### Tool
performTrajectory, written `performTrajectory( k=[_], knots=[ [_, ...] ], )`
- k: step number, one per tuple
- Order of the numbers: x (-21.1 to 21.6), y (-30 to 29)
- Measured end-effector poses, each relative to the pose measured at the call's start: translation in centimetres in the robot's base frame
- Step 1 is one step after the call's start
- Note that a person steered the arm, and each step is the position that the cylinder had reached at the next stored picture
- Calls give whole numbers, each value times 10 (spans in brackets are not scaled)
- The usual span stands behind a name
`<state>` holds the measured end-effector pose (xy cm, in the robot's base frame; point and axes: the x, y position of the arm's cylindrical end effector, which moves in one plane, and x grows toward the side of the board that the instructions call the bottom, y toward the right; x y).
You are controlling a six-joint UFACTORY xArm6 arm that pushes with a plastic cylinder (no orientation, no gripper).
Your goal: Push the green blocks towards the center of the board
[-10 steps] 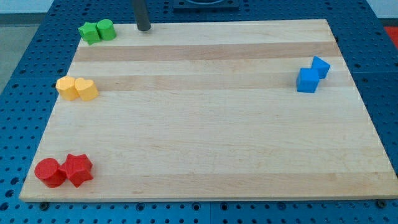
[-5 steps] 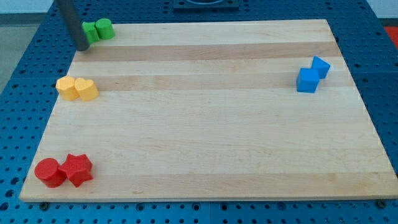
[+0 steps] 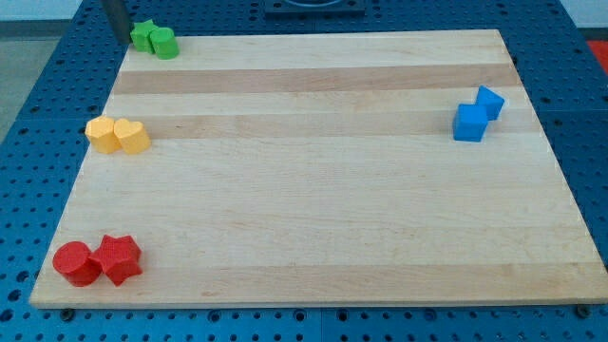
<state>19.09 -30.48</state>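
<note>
Half a second on, my tip (image 3: 118, 40) has swung from the board's left edge up to the far top-left corner, and the two green blocks have shifted a touch: the green star-like block (image 3: 142, 35) and the green cylinder (image 3: 164, 43) now sit slightly turned, the cylinder lower than its partner.

The green pair remains at the board's eleven o'clock corner, touching each other, well apart from the centre. My tip stands just beside the star-like block, at its nine o'clock, touching it or nearly so; the rod's upper part runs out of the view's top. I carry no gripper, so there is nothing to open or close, only the rod's end to push with.

Outward from there, two yellow blocks (image 3: 118, 136) sit together at the board's nine o'clock, a red cylinder (image 3: 75, 263) and a red star (image 3: 120, 258) at seven o'clock, and a blue cube and a blue triangular block at three o'clock on the wooden table (image 3: 313, 199).

The risk, as I judge it: a push from this side runs mainly along the top edge rather than inward, and an off-centre contact could split the pair, sending the cylinder skidding off alone or off the board's top rim.
</note>
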Motion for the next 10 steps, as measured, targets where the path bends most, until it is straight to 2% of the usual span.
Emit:
performTrajectory(
  k=[1, 3, 4, 5, 7, 8, 10],
  knots=[
    [0, 26],
    [16, 119],
    [21, 129],
    [0, 127],
    [0, 148],
    [10, 169],
    [72, 195]
  ],
)
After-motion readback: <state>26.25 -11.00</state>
